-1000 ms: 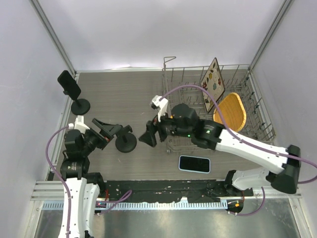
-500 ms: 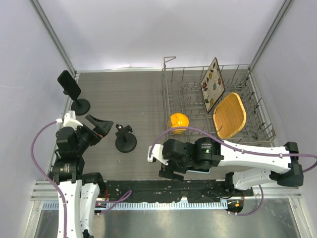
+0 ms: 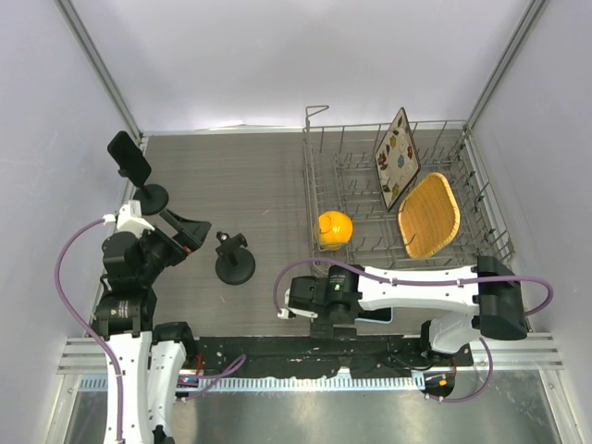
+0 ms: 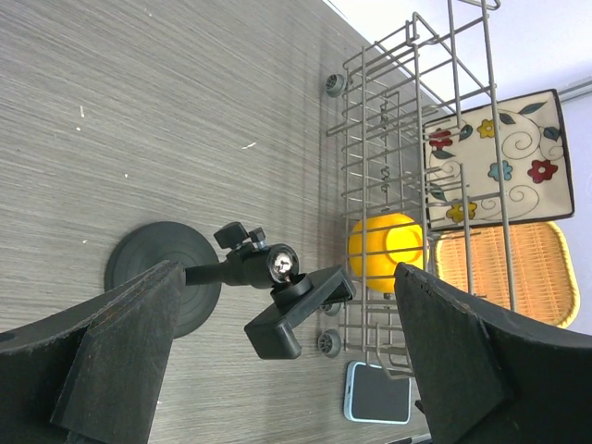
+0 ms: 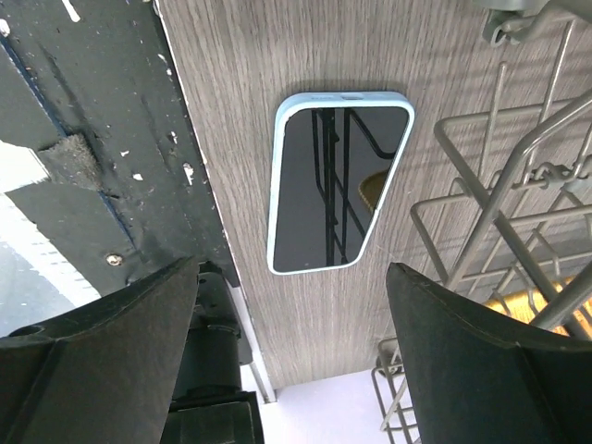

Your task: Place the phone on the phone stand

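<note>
The phone [image 5: 338,180], dark screen up in a light blue case, lies flat on the table near the front edge, beside the rack. My right gripper [image 5: 291,356] is open and hangs just above it, empty, hiding most of it in the top view [image 3: 319,307]. The phone also shows in the left wrist view [image 4: 379,393]. The empty black phone stand [image 3: 234,264] stands left of centre, its clamp [image 4: 298,310] tilted toward the rack. My left gripper [image 3: 190,231] is open and empty, to the left of the stand and apart from it.
A wire dish rack [image 3: 361,185] fills the right back, holding a yellow bowl [image 3: 335,228], a flowered plate [image 3: 398,157] and a woven tray [image 3: 428,215]. A second stand [image 3: 148,197] carrying a black phone [image 3: 129,157] stands at the far left. Black base rail [image 3: 277,351] runs along the front.
My right arm swung from the rack's front down to the near edge and now sits over the phone. My left gripper drew back left, away from the stand.
</note>
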Robot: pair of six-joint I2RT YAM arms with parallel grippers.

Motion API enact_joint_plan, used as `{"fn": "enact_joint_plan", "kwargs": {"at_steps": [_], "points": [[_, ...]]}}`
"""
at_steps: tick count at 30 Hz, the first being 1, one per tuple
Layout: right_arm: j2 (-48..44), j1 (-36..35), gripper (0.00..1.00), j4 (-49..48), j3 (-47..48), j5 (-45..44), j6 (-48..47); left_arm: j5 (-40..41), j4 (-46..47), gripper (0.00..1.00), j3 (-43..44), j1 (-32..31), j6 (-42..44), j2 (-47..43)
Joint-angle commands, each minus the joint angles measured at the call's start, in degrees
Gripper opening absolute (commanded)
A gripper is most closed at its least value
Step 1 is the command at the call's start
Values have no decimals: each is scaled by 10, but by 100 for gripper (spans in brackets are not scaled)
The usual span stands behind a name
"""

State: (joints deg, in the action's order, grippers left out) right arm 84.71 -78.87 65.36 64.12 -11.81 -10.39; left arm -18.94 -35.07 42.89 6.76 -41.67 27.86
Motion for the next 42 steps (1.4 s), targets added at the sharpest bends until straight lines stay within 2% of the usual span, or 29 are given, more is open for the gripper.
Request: {"fn": "enact_joint_plan", "kwargs": {"at_steps": [1,3,4,7,10,13,16,22,31,42], "points": [[1,4,88,-23,-7,-2,-53,-15,33,100,-8,1,7,-2],[19,4,83,-32,-21,-62,-63,-22,36,100,-9,2,5,-2],[22,4,64,-35,-36,-79,-67,-24,35,100,-8,2,5,-1],[34,7,22,-54,-63,-72,-78,-25,27,100,-3,1,10,-1],[41,7,13,-78,-82,-66,-81,-24,25,100,-3,2,12,-3],[58,8,6,-105,-103,-115,-85,-27,26,100,-6,1,8,-2],[81,7,1,-131,-117,-160,-89,-30,26,100,-6,1,6,-1],[130,8,1,-156,-134,-231,-81,-30,17,99,-4,1,11,-2],[143,8,1,-164,-131,-270,-71,-33,19,99,-4,2,8,1],[136,21,1,-236,-173,-325,-108,-39,24,100,-8,1,3,3]]}}
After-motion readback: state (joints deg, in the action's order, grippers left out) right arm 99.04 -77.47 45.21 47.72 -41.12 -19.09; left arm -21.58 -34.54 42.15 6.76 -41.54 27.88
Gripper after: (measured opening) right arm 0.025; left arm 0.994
